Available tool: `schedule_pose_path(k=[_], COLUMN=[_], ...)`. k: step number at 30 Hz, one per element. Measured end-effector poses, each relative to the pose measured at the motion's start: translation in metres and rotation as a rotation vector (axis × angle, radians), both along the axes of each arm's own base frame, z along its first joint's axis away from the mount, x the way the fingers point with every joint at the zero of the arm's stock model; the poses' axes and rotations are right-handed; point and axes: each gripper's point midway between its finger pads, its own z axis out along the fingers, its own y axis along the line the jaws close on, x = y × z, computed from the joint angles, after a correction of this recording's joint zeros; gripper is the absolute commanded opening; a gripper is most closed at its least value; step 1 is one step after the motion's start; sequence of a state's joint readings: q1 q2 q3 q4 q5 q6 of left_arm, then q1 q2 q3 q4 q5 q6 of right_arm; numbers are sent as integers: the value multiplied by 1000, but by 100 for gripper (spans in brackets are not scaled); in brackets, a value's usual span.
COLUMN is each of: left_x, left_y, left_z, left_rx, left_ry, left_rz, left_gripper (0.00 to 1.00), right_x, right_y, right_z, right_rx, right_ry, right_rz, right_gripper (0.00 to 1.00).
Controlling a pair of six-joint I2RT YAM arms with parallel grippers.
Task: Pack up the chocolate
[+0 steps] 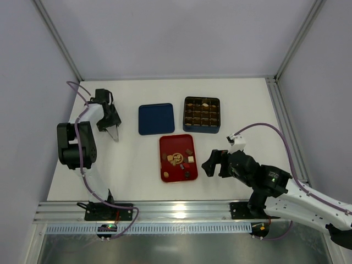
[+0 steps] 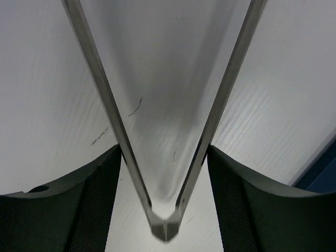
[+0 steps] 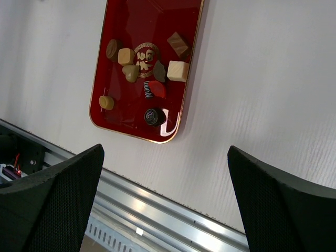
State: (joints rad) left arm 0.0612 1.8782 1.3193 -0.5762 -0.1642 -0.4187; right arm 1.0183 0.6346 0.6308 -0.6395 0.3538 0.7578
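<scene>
Left gripper [image 2: 164, 155] first. On the wrist feed I see its two black fingers [image 2: 100, 199] either side of a pair of metal tweezers [image 2: 107, 100]. Each finger bears on one leg just above the joined end, so it's pinching the tweezers. The legs fan out wide away from the camera and the tips run off the top of the picture. From overhead, that arm is out at the far left of the white table [image 1: 247, 110], with the tweezers pointing down at the surface, well apart from the trays.

Over to the right gripper [image 3: 165, 157]. Its fingers are spread wide, with the red tray, table and the aluminium rail [image 3: 157, 220] showing between them. It hangs just off the near right corner of the red tray [image 3: 152, 21].

The chocolate [image 3: 177, 70] is mostly loose on that tray. A cream square and a brown square lie toward the right side. A cluster of tan, cream and dark pieces sits around the gold emblem [image 3: 146, 54], and a dark round one lies by the near edge. Overhead, I can make out a couple of light pieces in the far cells of the dark blue box [image 1: 201, 130]. The box is just beyond the tray, with a flat blue lid [image 1: 156, 119] beside it on the left.
</scene>
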Motion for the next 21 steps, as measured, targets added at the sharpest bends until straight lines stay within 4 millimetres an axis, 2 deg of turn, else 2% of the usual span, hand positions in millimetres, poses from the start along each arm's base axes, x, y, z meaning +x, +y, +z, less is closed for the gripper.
schedule_pose_path(k=[10,15,18,21], left_x=[-5,-11,-15,-17], left_y=[0,0,2,1], left_z=[-14,-13,-4,30], left_rx=[-3,-2,1,-2], left_ry=[43,65,70,11], left_rz=[2,1,3,3], left_gripper=[81,82,81,80], right_x=[-1,-1,-1,-1], right_y=[-1,-2,-1,-1], right_z=[-4,-3,-3,-3], right_rx=[5,11,10,8], right_ry=[1,-1,1,4], right_rz=[-1,-1,0,1], right_gripper=[100,100,100,100])
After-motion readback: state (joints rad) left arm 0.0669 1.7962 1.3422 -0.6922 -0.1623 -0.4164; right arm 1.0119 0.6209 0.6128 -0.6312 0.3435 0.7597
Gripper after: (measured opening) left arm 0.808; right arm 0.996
